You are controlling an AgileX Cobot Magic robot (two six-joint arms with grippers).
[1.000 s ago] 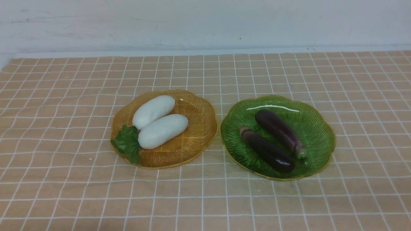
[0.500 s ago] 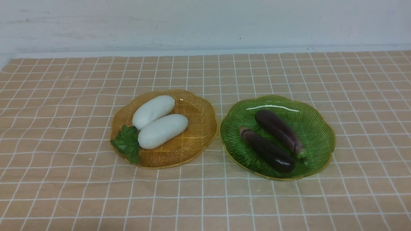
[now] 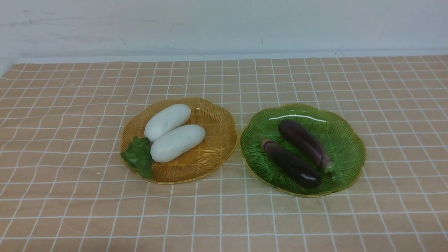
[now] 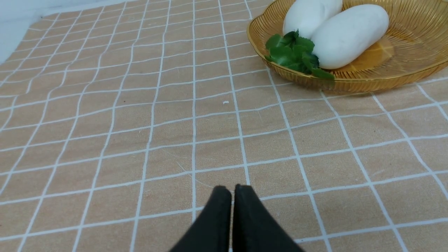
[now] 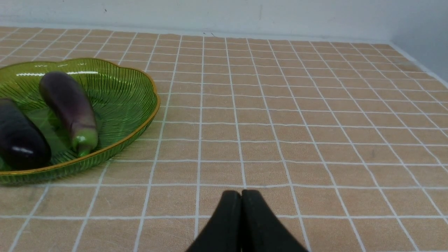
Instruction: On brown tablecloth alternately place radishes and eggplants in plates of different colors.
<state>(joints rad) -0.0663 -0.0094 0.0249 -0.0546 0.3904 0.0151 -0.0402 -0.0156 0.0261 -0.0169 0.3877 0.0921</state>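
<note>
Amber ribbed plate (image 3: 217, 140) at 9 o'clock holds two smooth white radishes (image 3: 177, 142); green scalloped plate (image 3: 346, 140) at 3 o'clock holds two glossy eggplants (image 3: 292, 163). Left gripper (image 4: 232, 190) and right gripper (image 5: 241, 194), fingers pressed together and empty, hover over the gridded tablecloth (image 3: 70, 115).

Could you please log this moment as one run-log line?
two white radishes: in amber plate | two purple eggplants: in green plate | left gripper: shut, empty | right gripper: shut, empty

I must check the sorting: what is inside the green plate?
Inside the green plate lie two eggplants, side by side, stems at opposite ends. The plate's ribbed floor directly under them is covered, so nothing can be told there.
</note>
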